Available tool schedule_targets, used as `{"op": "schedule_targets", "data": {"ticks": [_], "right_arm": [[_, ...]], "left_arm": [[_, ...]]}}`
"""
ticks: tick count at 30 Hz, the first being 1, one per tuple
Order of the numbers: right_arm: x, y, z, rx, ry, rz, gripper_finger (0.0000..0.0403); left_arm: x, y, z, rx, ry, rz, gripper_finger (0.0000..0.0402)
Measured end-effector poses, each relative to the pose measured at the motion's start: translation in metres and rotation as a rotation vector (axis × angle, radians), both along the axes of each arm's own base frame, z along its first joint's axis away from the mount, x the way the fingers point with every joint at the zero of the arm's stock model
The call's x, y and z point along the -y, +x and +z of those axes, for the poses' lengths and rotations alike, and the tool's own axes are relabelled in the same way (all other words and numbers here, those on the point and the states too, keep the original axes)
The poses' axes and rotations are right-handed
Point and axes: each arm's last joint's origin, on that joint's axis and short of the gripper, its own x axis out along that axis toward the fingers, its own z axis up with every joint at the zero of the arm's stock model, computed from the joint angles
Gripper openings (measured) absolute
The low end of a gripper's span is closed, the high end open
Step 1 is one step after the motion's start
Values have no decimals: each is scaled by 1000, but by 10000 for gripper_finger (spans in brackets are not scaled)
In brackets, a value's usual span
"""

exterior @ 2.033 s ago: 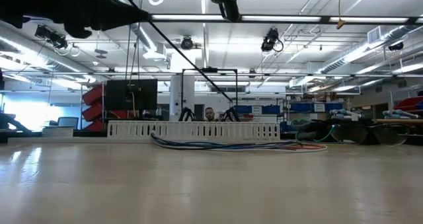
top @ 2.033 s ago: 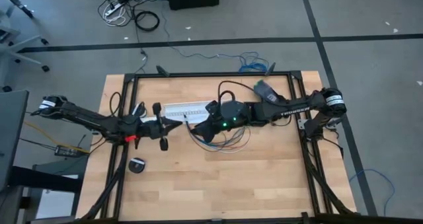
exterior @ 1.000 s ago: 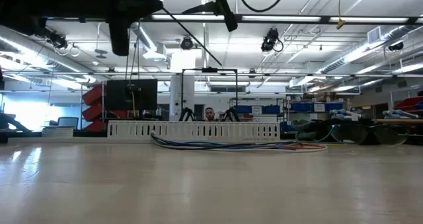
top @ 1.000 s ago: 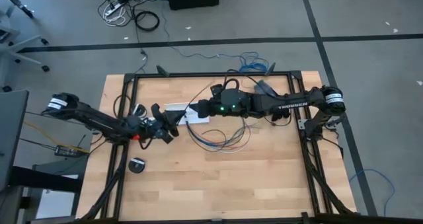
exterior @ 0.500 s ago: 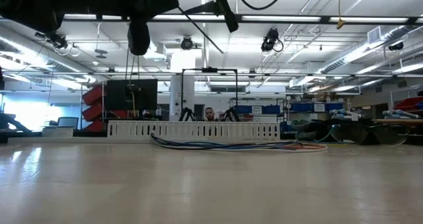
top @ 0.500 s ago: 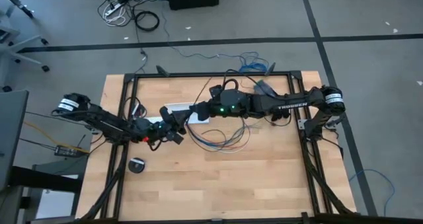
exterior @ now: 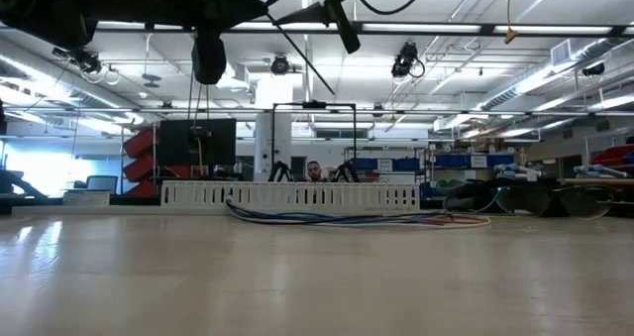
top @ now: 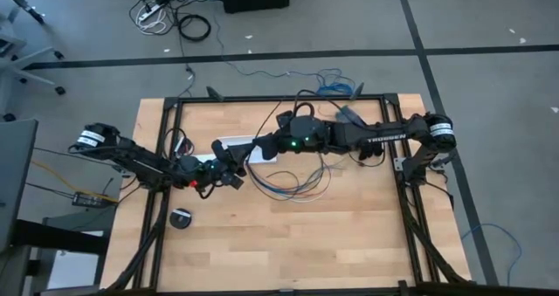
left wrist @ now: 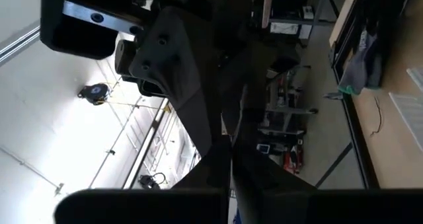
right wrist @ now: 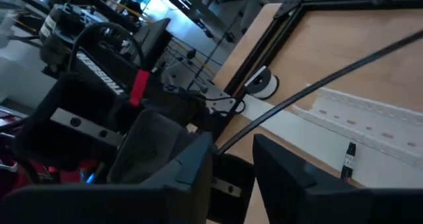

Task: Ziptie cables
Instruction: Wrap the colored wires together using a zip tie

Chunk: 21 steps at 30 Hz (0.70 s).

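Above the white channel (top: 244, 148), left tool (top: 234, 168) clamped on ziptie (right wrist: 317, 85), right tool (top: 255, 147) narrowly parted around it

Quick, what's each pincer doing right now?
Left pincer: closed on the ziptie.
Right pincer: open, fingers either side of the ziptie, not gripping yet.

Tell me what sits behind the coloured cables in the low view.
Behind the cables stands the white slotted channel, on the table. Its bottom edge is partly covered by the bundle. Farther back is the room, with shelving and a person's head showing above the channel.
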Motion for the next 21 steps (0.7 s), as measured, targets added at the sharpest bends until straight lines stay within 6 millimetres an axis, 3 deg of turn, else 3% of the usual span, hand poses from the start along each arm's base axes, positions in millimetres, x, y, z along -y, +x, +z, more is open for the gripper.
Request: {"op": "schedule_targets", "data": {"ticks": [21], "right_arm": [[4, 1, 3, 30, -24, 0, 98]], "left_arm": [[0, 2, -7, -32, -51, -19, 0]]}}
